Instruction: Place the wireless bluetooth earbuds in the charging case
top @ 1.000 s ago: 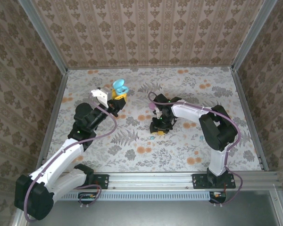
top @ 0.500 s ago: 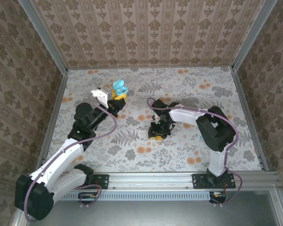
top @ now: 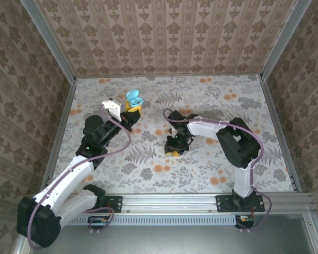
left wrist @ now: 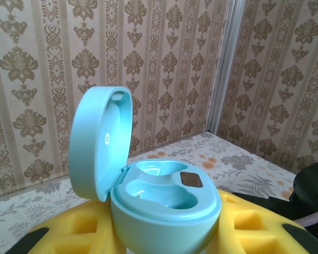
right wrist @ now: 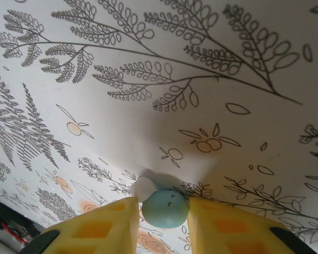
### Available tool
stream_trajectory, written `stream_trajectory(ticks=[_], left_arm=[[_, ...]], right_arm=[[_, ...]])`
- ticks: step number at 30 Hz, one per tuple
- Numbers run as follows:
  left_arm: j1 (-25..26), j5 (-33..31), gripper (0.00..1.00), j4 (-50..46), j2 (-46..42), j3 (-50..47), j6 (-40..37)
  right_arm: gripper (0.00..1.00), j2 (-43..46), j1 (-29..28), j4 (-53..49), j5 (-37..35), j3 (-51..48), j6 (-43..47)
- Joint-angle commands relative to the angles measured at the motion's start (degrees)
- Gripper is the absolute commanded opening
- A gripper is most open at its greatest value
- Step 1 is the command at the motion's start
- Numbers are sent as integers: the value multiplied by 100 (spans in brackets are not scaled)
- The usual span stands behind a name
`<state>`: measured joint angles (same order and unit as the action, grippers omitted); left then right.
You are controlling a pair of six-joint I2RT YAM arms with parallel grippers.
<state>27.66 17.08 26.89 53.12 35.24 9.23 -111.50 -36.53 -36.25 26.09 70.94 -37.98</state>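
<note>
Top external, left half: grips a case (top: 133,97) with the left gripper (top: 130,111), up off the table (top: 201,174), toward the far left corner, lid open. Right half: reaches the right gripper (top: 174,150) down to the table near the middle, well apart from the case. Left wrist: shows the case pale blue-green and upright, clamped narrow between two yellow pads (left wrist: 69,235), one at each side of the base. Stands the lid (left wrist: 100,143) open on its hinge at the left, tilted a little past upright. Bares two open hollows (left wrist: 159,193) in the base and a small dark square patch (left wrist: 191,180) on the right part of the inner rim. Has patterned wall (left wrist: 53,63) behind and a metal corner post (left wrist: 225,58) to the right. Right wrist: pinches one earbud (right wrist: 165,208) between yellow pads (right wrist: 103,227), jaws narrow, a pad touching each side. Shows the earbud round and pale blue, with two tiny dots on its face and a white tip (right wrist: 144,186) pointing up and left in the picture, toward the table. Casts a soft shadow (right wrist: 164,143) on the fern-and-flower print just beyond the tip. Cannot tell whether the earbud rests on the table or hangs just clear of it.
</note>
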Motion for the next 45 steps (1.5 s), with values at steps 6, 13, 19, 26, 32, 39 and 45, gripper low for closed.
stream_trajectory(ticks=[6, 13, 19, 26, 32, 39, 45], left_arm=[[-43, 6, 28, 50, -134, -10, 36], [-51, 20, 28, 42, -135, 8, 17], [-55, 24, 28, 38, -118, 17, 26], [-59, 29, 28, 51, -105, 34, 54], [-59, 59, 28, 49, -100, 36, 70], [-59, 66, 28, 56, -84, 51, 93], [-66, 49, 28, 59, -83, 66, 85]], right_arm=[[32, -251, -108, 13, -251, 461, -41], [32, -438, -170, 48, -253, 734, -52], [32, -526, -204, -3, -216, 850, -34], [33, -547, -292, -164, -273, 799, 25], [33, -543, -337, -183, -295, 591, 97], [33, -382, -397, -50, -165, 662, 71], [33, -276, -459, -114, -54, 817, 29]])
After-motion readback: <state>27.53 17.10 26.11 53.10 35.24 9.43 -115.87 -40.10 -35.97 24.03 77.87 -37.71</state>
